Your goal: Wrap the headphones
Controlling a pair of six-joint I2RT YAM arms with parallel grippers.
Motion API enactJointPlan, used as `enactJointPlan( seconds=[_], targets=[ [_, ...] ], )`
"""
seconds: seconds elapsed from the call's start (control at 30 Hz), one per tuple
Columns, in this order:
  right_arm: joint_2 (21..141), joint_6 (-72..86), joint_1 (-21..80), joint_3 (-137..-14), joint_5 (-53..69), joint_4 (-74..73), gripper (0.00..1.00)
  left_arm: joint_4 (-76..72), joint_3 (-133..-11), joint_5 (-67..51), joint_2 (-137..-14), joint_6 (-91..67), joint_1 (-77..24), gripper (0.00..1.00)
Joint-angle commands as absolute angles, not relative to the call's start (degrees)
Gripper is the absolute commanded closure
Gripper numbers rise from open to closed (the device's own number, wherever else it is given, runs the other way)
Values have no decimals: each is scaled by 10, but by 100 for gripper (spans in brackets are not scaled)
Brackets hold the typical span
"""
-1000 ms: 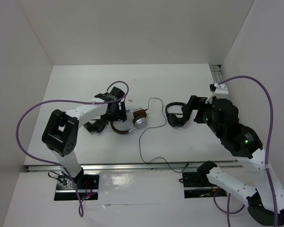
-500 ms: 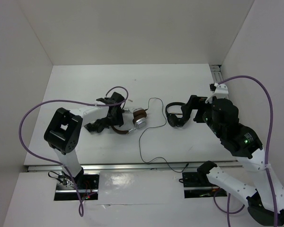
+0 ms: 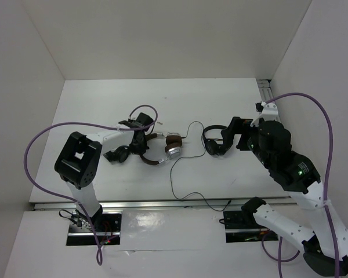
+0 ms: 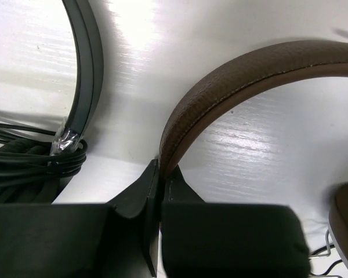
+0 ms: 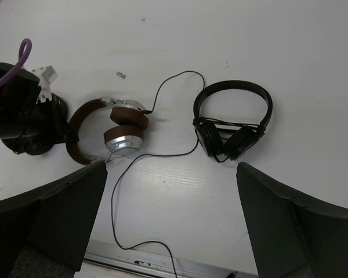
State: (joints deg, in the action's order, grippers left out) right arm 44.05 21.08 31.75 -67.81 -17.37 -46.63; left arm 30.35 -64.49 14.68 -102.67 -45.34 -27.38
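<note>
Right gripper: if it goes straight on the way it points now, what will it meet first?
Probably the bare table beside the thin black cable, between the brown headphones and the black headphones; depth is unclear.

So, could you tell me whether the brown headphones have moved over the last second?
Yes: the brown headphones slid slightly right, toward the unmoved black headphones.

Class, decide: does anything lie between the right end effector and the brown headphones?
Yes: the right-hand black headphones lie between the open right end effector, which is above them, and the brown headphones.
</note>
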Motion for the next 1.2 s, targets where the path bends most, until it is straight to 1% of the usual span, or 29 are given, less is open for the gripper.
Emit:
enactJointPlan(
  seconds=[0.0, 0.1, 0.2, 0.23, 0.27, 0.3, 0.33, 0.37, 0.43, 0.53, 0.6, 0.63, 0.73, 0.87, 1.0, 1.07, 1.17],
  targets=[
    [439, 201, 322, -672, -172, -436, 0, 303, -635, 141, -1029, -460, -286, 100],
    [439, 201, 322, -672, -162, -430, 0, 347, -648, 180, -999, -469, -298, 100],
    [424, 201, 322, -660, -136, -418, 0, 396, -693, 222, -965, -475, -310, 100],
    [415, 201, 322, -649, -116, -398, 0, 429, -722, 232, -957, -482, -310, 100],
    [404, 201, 322, -636, -62, -382, 0, 443, -737, 240, -949, -482, -316, 100],
    [376, 201, 322, -620, -33, -360, 0, 455, -752, 256, -934, -482, -316, 100],
    [360, 207, 322, -601, -5, -306, 0, 467, -783, 264, -926, -482, -316, 100],
    [345, 214, 322, -561, 41, -279, 0, 492, -799, 278, -919, -482, -322, 100],
    [314, 240, 322, -521, 68, -202, 0, 514, -849, 297, -907, -475, -327, 100],
    [308, 264, 322, -448, 69, -116, 0, 557, -912, 329, -890, -468, -327, 100],
    [321, 275, 322, -412, 44, -79, 0, 575, -941, 350, -884, -461, -327, 100],
    [334, 280, 322, -398, 38, -35, 0, 597, -957, 368, -884, -454, -327, 100],
    [376, 274, 322, -357, 49, 40, 0, 629, -1028, 374, -884, -440, -320, 100],
    [459, 220, 322, -368, 55, 115, 0, 653, -1117, 361, -863, -387, -302, 100],
    [539, 164, 322, -384, 33, 165, 0, 647, -1144, 334, -811, -360, -301, 100],
    [589, 146, 322, -403, 15, 165, 0, 642, -1150, 325, -792, -354, -301, 100],
    [627, 135, 322, -409, 8, 192, 3, 642, -1166, 308, -766, -349, -296, 100]
  ],
)
